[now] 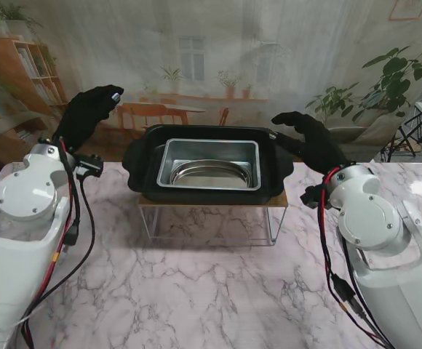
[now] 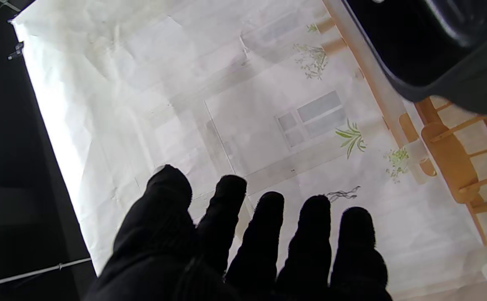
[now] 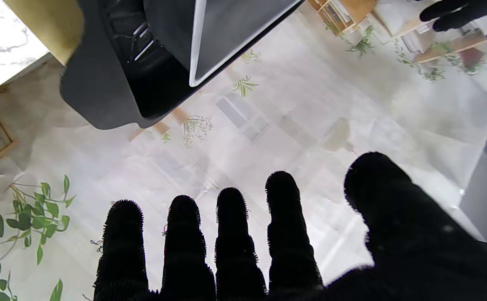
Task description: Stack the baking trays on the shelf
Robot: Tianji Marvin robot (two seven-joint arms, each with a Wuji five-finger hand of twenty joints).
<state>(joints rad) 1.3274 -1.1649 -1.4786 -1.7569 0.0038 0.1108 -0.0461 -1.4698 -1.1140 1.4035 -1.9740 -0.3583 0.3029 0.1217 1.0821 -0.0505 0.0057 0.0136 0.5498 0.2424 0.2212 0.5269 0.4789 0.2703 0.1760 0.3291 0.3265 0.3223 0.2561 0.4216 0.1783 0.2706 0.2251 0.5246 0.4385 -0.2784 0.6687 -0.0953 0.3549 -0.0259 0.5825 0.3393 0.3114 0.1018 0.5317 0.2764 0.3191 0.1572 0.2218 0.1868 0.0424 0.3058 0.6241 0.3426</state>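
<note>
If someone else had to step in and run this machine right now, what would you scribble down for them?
Left hand: open, holding nothing, raised clear to the left of the stack.
Right hand: open, holding nothing, close by the stack's right rim; contact unclear.
Things: the large black baking tray sits on the small wood-topped wire shelf. The rectangular silver metal tray is nested inside it, and a shallow oval silver pan lies inside that.
Done: all visible trays appear stacked on the shelf.
Left: probably gripping the black tray's side handles with both hands; no loose trays show on the marble table.
</note>
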